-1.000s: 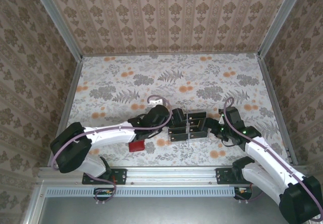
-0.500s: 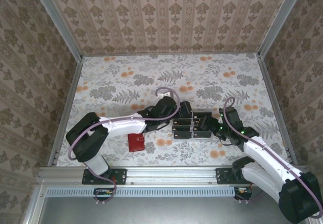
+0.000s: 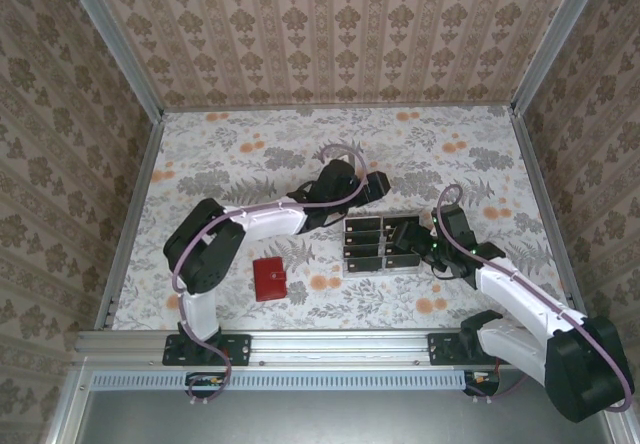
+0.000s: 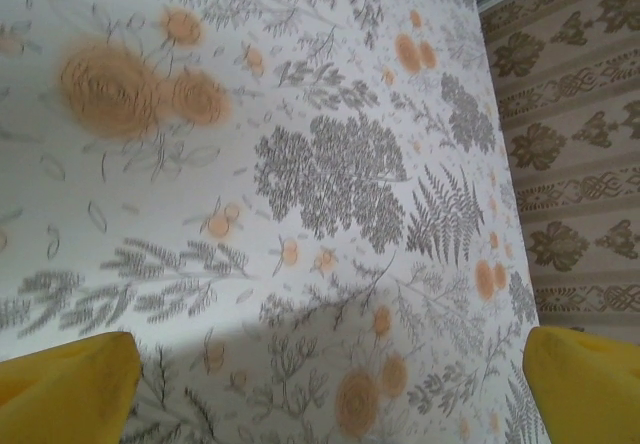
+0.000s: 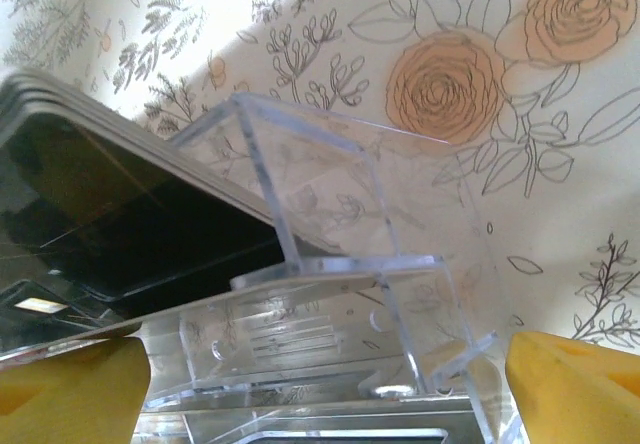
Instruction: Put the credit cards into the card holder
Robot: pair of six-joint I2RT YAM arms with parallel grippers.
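Note:
Several black credit cards (image 3: 365, 244) stand in rows in a clear plastic tray (image 3: 346, 260) at mid-table. The red card holder (image 3: 268, 278) lies shut on the cloth, left of the tray and nearer the front. My right gripper (image 3: 406, 236) is at the tray's right end. In the right wrist view it (image 5: 320, 394) is open, its yellow fingertips (image 5: 575, 389) closely flanking the tray's clear wall (image 5: 330, 294), with the black cards (image 5: 120, 214) to the left. Whether the tips press the tray I cannot tell. My left gripper (image 3: 377, 185) hangs open and empty behind the tray, over bare cloth (image 4: 325, 389).
The floral cloth table (image 3: 230, 164) is boxed in by patterned walls (image 3: 330, 34) at the back and both sides. A metal rail (image 3: 330, 342) runs along the front edge by the arm bases. Open cloth lies behind and to the left of the tray.
My left arm has swung from the tray's left end back to behind the tray, fully uncovering the card holder. The tray has shifted slightly. My right gripper has stayed at its right end.

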